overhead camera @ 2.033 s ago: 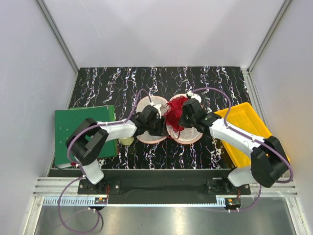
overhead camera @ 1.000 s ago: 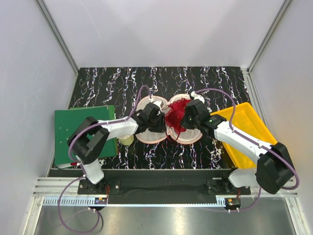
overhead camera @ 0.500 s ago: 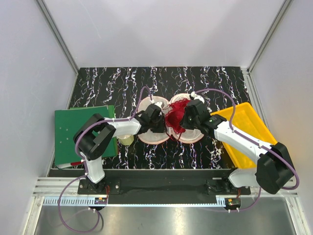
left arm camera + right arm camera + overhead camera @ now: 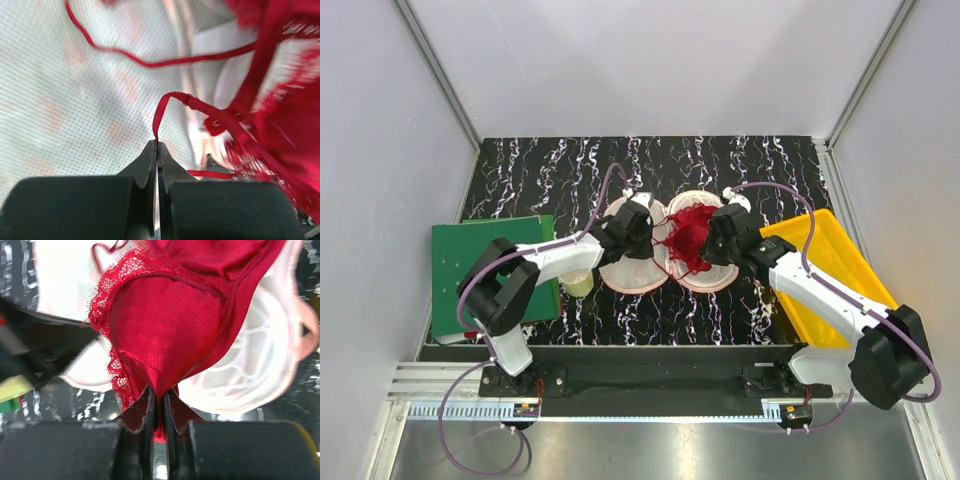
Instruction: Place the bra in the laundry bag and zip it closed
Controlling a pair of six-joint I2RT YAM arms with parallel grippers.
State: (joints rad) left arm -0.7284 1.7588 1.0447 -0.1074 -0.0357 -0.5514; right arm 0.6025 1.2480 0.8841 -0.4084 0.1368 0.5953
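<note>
**Open laundry bag and bra, both arms engaged.** The laundry bag (image 4: pixel 630 272) lies open on the black marbled table (image 4: pixel 770 170), its two lobes side by side and its long axis running left to right. The bra (image 4: pixel 690 235) is bunched over the bag's waist and right lobe, between the two grippers. The right gripper (image 4: pixel 161 395) is nearer the bulk, its jaws pinched together on the cup's lower edge. The left gripper (image 4: pixel 157 150) is closed on a thin strap (image 4: pixel 170 97) above the left lobe's mesh. The next move is probably downward into the lobes.
</note>
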